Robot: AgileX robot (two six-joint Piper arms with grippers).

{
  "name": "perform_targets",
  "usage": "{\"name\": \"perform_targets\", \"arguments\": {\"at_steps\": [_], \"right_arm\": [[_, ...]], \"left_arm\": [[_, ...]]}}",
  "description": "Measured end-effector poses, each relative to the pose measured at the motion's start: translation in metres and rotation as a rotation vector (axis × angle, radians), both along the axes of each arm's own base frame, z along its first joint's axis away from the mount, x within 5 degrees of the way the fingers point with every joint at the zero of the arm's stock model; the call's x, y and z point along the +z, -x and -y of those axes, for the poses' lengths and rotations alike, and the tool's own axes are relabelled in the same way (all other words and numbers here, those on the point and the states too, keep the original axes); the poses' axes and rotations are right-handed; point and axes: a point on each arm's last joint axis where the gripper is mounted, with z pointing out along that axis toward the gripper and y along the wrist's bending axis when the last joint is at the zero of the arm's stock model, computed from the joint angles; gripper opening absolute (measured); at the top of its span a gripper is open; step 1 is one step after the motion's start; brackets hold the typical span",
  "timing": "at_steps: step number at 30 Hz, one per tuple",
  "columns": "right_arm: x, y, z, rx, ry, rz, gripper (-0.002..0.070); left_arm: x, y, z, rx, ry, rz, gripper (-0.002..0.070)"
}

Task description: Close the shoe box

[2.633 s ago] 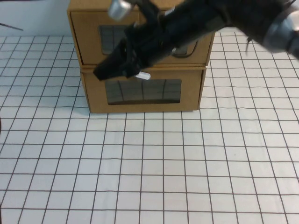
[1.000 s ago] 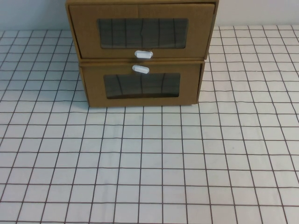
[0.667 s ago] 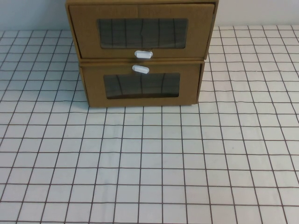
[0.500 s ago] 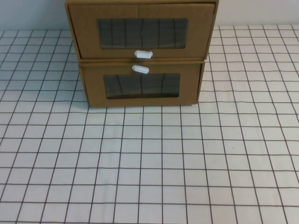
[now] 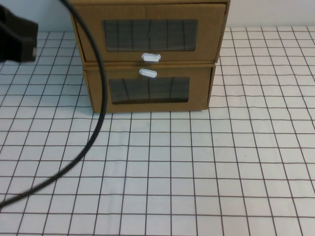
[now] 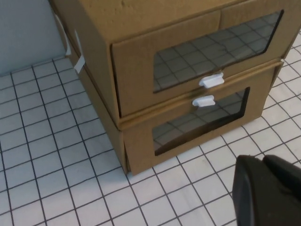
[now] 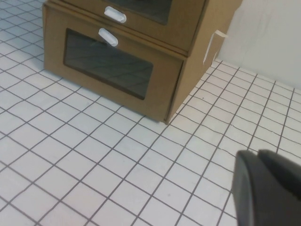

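Note:
The shoe box (image 5: 150, 34) is the upper of two stacked brown cardboard boxes, with its white handle (image 5: 151, 57) below the window. Its drawer front sits in line with the box's shell. It also shows in the left wrist view (image 6: 136, 61) and the right wrist view (image 7: 183, 19). My left gripper (image 6: 262, 160) is shut and empty, above the grid table, in front of the boxes and apart from them. My right gripper (image 7: 257, 153) is shut and empty, off to the boxes' right side, out of the high view.
The lower box (image 5: 147, 91) has its handle (image 5: 147, 73) above its window. A black part of my left arm (image 5: 17, 34) and its cable (image 5: 98, 98) cross the left of the high view. The table (image 5: 197, 172) is a white grid sheet.
My right arm lay across the box fronts at first, then left the high view. The left arm's black part and cable have come in at the left. The boxes have not moved.

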Motion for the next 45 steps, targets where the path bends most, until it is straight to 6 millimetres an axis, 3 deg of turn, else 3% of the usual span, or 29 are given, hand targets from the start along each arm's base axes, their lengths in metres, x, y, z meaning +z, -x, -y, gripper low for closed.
{"name": "perform_targets", "arguments": {"at_steps": [5, 12, 17, 22, 26, 45], "right_arm": [[-0.004, 0.001, 0.001, -0.003, 0.018, -0.036, -0.0013], [-0.006, 0.001, 0.001, -0.004, 0.025, -0.064, -0.0013], [-0.006, 0.001, 0.001, -0.004, 0.025, -0.064, -0.0013], [-0.006, 0.002, 0.000, -0.001, 0.009, -0.072, -0.0013], [-0.006, 0.003, -0.002, 0.009, -0.041, -0.098, -0.0013], [-0.006, 0.003, -0.003, 0.013, -0.060, -0.109, -0.0013]], "left_arm": [[-0.048, 0.021, -0.008, 0.037, 0.024, 0.027, -0.0005], [-0.117, 0.064, -0.024, 0.110, 0.109, 0.076, -0.0005], [-0.141, 0.088, -0.032, 0.149, 0.188, 0.124, -0.0005], [-0.163, 0.098, -0.036, 0.171, 0.220, 0.086, -0.0005], [-0.171, 0.100, -0.036, 0.186, 0.240, 0.059, -0.0005], [-0.170, 0.100, -0.036, 0.194, 0.256, 0.055, -0.0005]]}}
